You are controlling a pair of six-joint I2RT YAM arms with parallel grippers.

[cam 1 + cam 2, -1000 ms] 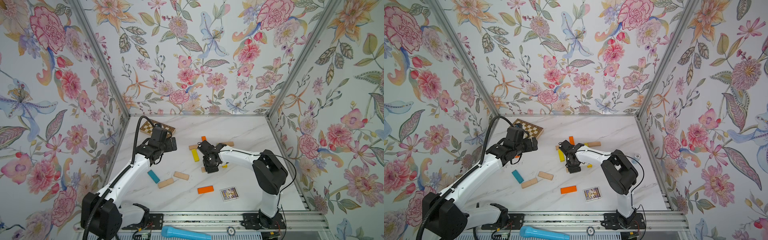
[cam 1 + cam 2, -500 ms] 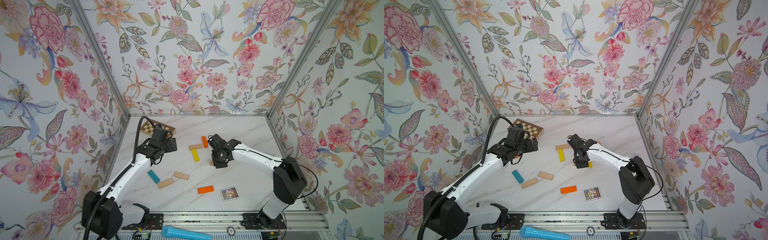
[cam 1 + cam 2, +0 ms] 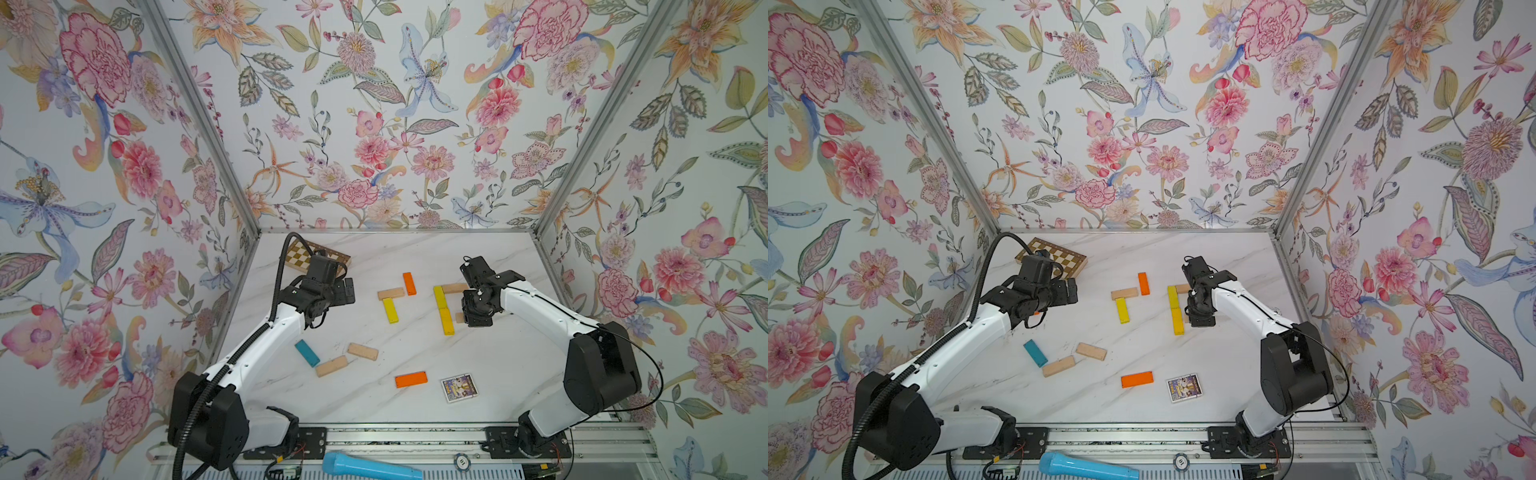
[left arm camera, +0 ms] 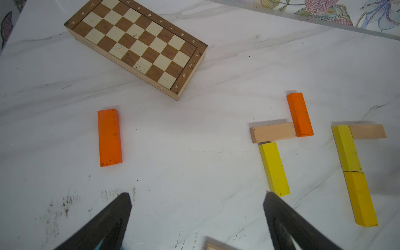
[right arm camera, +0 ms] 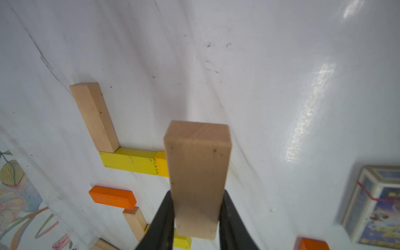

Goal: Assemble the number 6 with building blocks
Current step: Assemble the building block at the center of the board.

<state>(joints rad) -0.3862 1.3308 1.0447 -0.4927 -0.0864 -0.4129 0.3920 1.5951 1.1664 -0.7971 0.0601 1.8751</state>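
My right gripper (image 5: 195,203) is shut on a beige block (image 5: 197,173), held just right of the darker yellow block (image 3: 446,322). That block, a yellow block (image 3: 439,297) and a beige block (image 3: 453,288) lie joined in an L. To their left an orange block (image 3: 409,284), a beige block (image 3: 390,294) and a yellow block (image 3: 390,310) touch. My left gripper (image 4: 197,201) hangs open over bare marble, with an orange block (image 4: 109,137) beyond it. Teal (image 3: 307,353), two beige (image 3: 363,351) (image 3: 331,366) and orange (image 3: 411,380) blocks lie loose in front.
A chequered board (image 3: 301,257) lies at the back left, partly under my left arm. A small picture card (image 3: 458,387) sits front right of the orange block. A blue cylinder (image 3: 370,467) rests on the front rail. Flowered walls close three sides.
My right gripper has carried the beige block from the left of the yellow column to its right side. The left arm has stayed still.
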